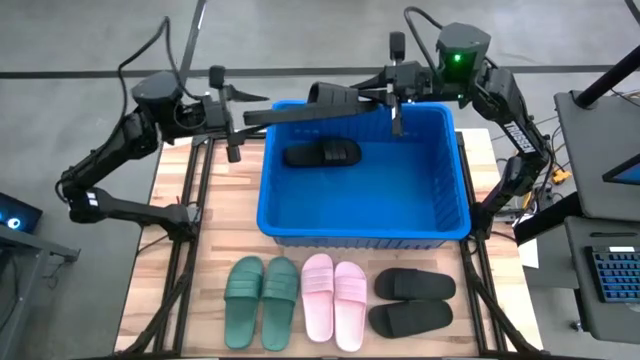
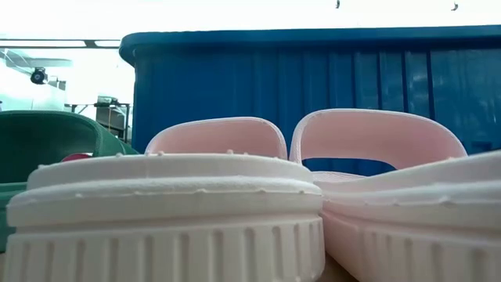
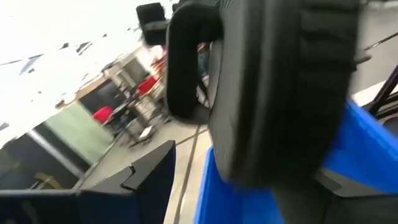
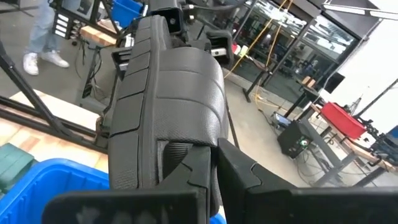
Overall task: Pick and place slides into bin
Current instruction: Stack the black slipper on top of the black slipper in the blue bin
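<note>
A black slide (image 1: pixel 320 105) hangs level above the far rim of the blue bin (image 1: pixel 365 215), stretched between my two grippers. My right gripper (image 1: pixel 392 100) is shut on its right end. My left gripper (image 1: pixel 240 118) stands open at its left end, with the slide (image 3: pixel 280 87) filling the left wrist view between the fingers. A second black slide (image 1: pixel 320 154) lies sole-down on the bin floor. A green pair (image 1: pixel 262 300), a pink pair (image 1: pixel 335 300) and a black pair (image 1: pixel 412 302) lie on the table near the front edge. My right gripper pinches the held slide's right end (image 4: pixel 186 155), close to the strap, between its two fingers. The fingers come level from the table's right and lie along the slide. The slide is lifted clear and reaches level toward my left gripper. My left gripper's fingers (image 3: pixel 146 177) flank the slide's left end; I cannot tell whether they touch it.
In the low view the pink pair (image 2: pixel 235 196) stands close in front of the bin's wall (image 2: pixel 313 86), with a green slide (image 2: pixel 47 149) at the left. Desks and equipment stand beyond the table's right edge (image 1: pixel 600 150).
</note>
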Robot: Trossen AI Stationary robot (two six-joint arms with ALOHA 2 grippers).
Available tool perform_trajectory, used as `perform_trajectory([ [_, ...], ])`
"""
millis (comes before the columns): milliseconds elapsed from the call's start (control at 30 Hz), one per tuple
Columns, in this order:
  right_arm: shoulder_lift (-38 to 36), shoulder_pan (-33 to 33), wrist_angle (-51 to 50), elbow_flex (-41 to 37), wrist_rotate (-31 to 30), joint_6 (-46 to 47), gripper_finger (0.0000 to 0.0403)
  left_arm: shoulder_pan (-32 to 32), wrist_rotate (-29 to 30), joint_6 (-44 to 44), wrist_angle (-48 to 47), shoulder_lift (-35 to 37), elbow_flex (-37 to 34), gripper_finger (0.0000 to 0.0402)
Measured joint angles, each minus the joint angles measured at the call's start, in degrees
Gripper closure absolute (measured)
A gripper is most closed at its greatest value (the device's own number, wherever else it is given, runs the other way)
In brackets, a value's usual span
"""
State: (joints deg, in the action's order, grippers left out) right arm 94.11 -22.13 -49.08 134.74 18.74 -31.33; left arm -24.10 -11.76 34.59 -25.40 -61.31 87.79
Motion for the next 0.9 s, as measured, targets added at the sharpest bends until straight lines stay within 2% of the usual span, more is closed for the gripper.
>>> perform_trajectory([
  [167, -0.02, -0.02, -0.45, 0.0, -1.42, 0.18, 0.0394, -0.04, 6.14, -0.08, -5.72, 4.15, 0.0, 0.0178],
  [333, -0.17, -0.03, -4.32, -0.3, -5.05, -2.94, 0.0394, -0.07, 12.04, -6.41, -8.86, 8.55, 0.0, 0.0178],
  [500, 0.2, -0.59, -7.99, -3.94, -5.58, -4.92, 0.0394, -0.07, 12.09, -18.69, -7.64, 11.55, 0.0, 0.0178],
  [633, 0.57, -0.55, -9.0, -10.3, -5.97, -9.56, 0.0395, -0.07, 12.11, -29.9, -6.4, 11.64, 0.0, 0.0178],
  [767, 0.33, -1.06, -4.94, -17.59, -7.34, -15.05, 0.0395, -0.05, 12.07, -33.44, -6.24, 11.75, 0.0, 0.0178],
  [900, -1.14, -2.59, -3.89, -23.75, -11.41, -17.97, 0.0395, -0.07, 12.12, -35.82, -6.11, 11.72, 0.0, 0.0178],
])
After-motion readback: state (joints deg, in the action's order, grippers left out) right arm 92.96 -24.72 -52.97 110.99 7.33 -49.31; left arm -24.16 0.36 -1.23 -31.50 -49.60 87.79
